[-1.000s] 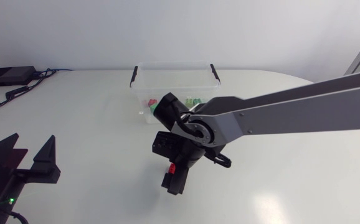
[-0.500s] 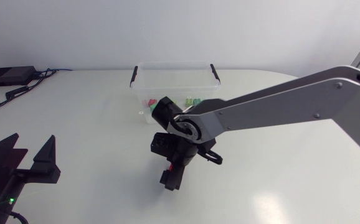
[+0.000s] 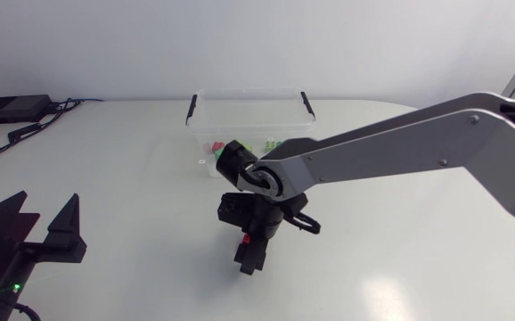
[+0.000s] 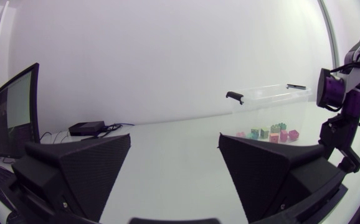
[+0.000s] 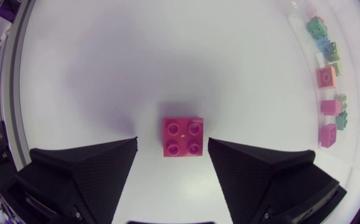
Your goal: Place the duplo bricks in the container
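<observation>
Hovering spread above the pink brick (image 5: 183, 137), the right end effector (image 5: 171, 144) should pinch its likely light, rigid, slick sides.

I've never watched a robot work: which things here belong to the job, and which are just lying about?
Job: pink brick; right hand, open either side of it; clear container; bricks already inside.
Lying about: black box with cables; left hand, resting.
</observation>
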